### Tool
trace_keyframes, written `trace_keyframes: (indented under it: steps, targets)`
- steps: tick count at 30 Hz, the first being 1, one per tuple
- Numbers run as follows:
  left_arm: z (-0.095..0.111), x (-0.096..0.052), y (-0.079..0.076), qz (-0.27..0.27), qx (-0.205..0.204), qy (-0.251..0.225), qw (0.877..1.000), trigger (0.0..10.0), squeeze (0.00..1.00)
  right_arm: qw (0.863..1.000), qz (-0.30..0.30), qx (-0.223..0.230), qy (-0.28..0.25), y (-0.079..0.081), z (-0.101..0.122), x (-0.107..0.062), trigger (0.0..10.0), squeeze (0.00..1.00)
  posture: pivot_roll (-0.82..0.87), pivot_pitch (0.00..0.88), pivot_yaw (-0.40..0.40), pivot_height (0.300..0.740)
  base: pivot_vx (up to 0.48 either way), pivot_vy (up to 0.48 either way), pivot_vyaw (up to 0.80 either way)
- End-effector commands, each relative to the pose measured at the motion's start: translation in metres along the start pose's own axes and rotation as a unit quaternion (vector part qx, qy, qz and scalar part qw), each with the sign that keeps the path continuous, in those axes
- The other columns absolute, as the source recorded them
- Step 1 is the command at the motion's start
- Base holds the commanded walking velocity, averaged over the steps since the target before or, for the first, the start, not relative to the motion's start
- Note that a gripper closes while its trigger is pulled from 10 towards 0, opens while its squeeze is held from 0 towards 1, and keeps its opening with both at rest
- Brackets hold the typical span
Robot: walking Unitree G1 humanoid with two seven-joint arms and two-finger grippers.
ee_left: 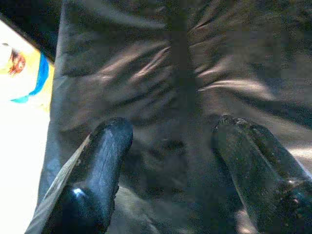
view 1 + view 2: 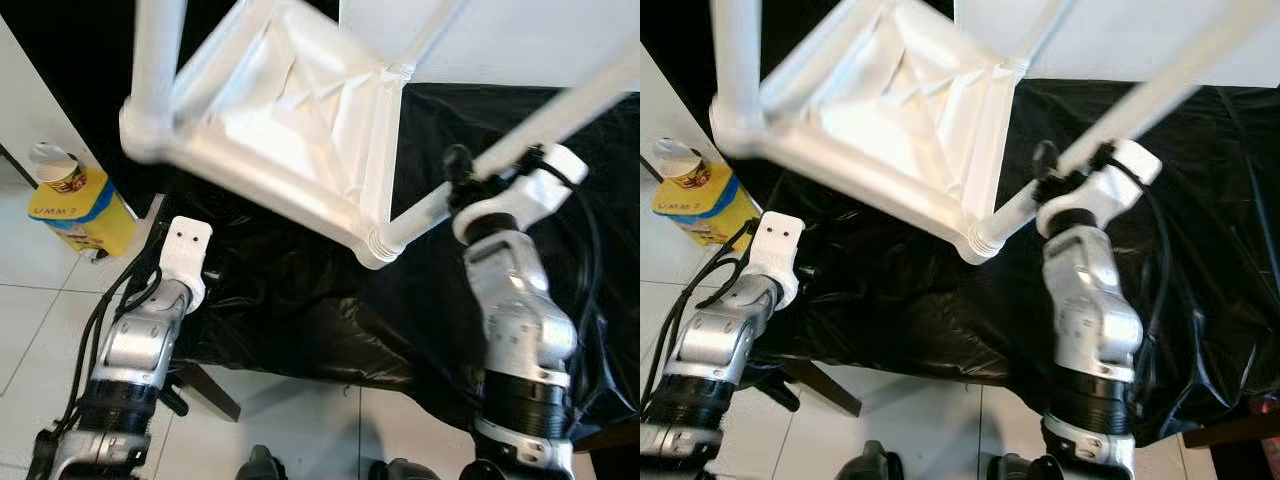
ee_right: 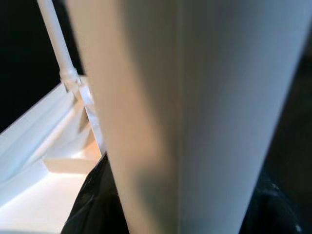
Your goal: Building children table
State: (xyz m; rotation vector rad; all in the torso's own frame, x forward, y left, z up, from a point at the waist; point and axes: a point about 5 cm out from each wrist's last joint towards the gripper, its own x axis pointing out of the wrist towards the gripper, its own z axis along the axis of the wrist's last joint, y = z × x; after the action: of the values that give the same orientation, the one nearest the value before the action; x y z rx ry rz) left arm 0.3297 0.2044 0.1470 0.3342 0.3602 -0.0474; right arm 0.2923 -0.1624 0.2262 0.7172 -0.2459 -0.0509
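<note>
A white children's table [image 2: 290, 110] lies upside down and tilted over a black plastic sheet [image 2: 300, 300], its underside ribs facing me. Several white legs stick up toward me. My right gripper [image 2: 462, 172] is shut on one leg [image 2: 560, 110], close to the socket [image 2: 385, 240] at the table's near corner. In the right wrist view that leg [image 3: 195, 117] stands very close between the dark fingers [image 3: 90, 204]. My left gripper [image 1: 170, 131] is open, empty and low over the black sheet at the table's left side, apart from the white frame.
A yellow container [image 2: 80, 205] with a paper cup [image 2: 55, 168] on top stands on the tiled floor at the left. The black sheet covers a low surface with a dark leg [image 2: 210, 385] showing below it. White floor tiles [image 2: 300, 420] lie near me.
</note>
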Motion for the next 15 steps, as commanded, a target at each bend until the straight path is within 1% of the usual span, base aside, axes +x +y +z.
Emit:
trace_keyframes:
  steps: [1, 3, 4, 5, 6, 7, 8, 9, 10, 11, 12, 13, 14, 15]
  targets:
    - [-0.001, 0.002, 0.002, 0.02, 0.004, 0.0, 1.0, 10.0, 0.0, 0.998, 0.015, 0.064, -0.006, 0.007, 0.0, -0.005, 10.0, 0.0, 0.0, 0.096, 0.041, 0.74, 0.0, 0.0, 0.0]
    - [0.016, 0.015, 0.008, 0.055, 0.001, -0.022, 0.998, 10.0, 0.0, 0.995, 0.005, 0.104, 0.013, -0.007, -0.004, -0.013, 10.0, 0.0, 0.0, 0.097, 0.044, 0.74, 0.0, 0.0, 0.0]
    - [0.016, 0.015, 0.008, 0.055, 0.001, -0.022, 0.998, 10.0, 0.0, 0.995, 0.005, 0.104, 0.013, -0.007, -0.004, -0.013, 10.0, 0.0, 0.0, 0.097, 0.044, 0.74, 0.0, 0.0, 0.0]
    - [0.031, 0.023, 0.011, 0.067, -0.007, -0.041, 0.997, 10.0, 0.0, 0.993, -0.002, 0.12, 0.023, -0.016, -0.007, -0.017, 10.0, 0.0, 0.0, 0.1, 0.045, 0.74, 0.0, 0.0, 0.0]
    - [0.031, 0.023, 0.011, 0.067, -0.007, -0.041, 0.997, 10.0, 0.0, 0.993, -0.002, 0.12, 0.023, -0.016, -0.007, -0.017, 10.0, 0.0, 0.0, 0.1, 0.045, 0.74, 0.0, 0.0, 0.0]
    - [0.052, 0.031, 0.013, 0.072, -0.019, -0.068, 0.995, 10.0, 0.0, 0.99, -0.015, 0.136, 0.032, -0.028, -0.012, -0.021, 10.0, 0.0, 0.0, 0.101, 0.046, 0.74, 0.0, 0.0, 0.0]
    - [0.052, 0.031, 0.013, 0.072, -0.019, -0.068, 0.995, 10.0, 0.0, 0.99, -0.015, 0.136, 0.032, -0.028, -0.012, -0.021, 10.0, 0.0, 0.0, 0.101, 0.046, 0.74, 0.0, 0.0, 0.0]
    - [0.076, 0.036, 0.013, 0.07, -0.037, -0.105, 0.991, 10.0, 0.0, 0.988, -0.029, 0.145, 0.039, -0.038, -0.016, -0.024, 10.0, 0.0, -0.01, 0.103, 0.048, 0.74, 0.0, 0.0, 0.0]
    - [0.076, 0.036, 0.013, 0.07, -0.037, -0.105, 0.991, 10.0, 0.0, 0.988, -0.029, 0.145, 0.039, -0.038, -0.016, -0.024, 10.0, 0.0, -0.01, 0.103, 0.048, 0.74, 0.0, 0.0, 0.0]
    - [0.099, 0.039, 0.014, 0.067, -0.055, -0.134, 0.987, 10.0, 0.0, 0.986, -0.044, 0.156, 0.044, -0.048, -0.02, -0.027, 10.0, 0.0, -0.01, 0.105, 0.049, 0.74, 0.0, 0.0, 0.0]
    - [0.12, 0.038, 0.014, 0.067, -0.055, -0.168, 0.982, 10.0, 0.0, 0.984, -0.056, 0.164, 0.049, -0.056, -0.023, -0.03, 10.0, 0.0, -0.01, 0.107, 0.051, 0.74, 0.0, 0.0, 0.0]
    - [0.12, 0.038, 0.014, 0.067, -0.055, -0.168, 0.982, 10.0, 0.0, 0.984, -0.056, 0.164, 0.049, -0.056, -0.023, -0.03, 10.0, 0.0, -0.01, 0.107, 0.051, 0.74, 0.0, 0.0, 0.0]
    - [0.14, 0.037, 0.014, 0.057, -0.08, -0.196, 0.976, 10.0, 0.0, 0.983, -0.065, 0.164, 0.054, -0.063, -0.027, -0.033, 10.0, 0.0, -0.02, 0.109, 0.054, 0.74, 0.0, 0.0, 0.0]
    - [0.14, 0.037, 0.014, 0.057, -0.08, -0.196, 0.976, 10.0, 0.0, 0.983, -0.065, 0.164, 0.054, -0.063, -0.027, -0.033, 10.0, 0.0, -0.02, 0.109, 0.054, 0.74, 0.0, 0.0, 0.0]
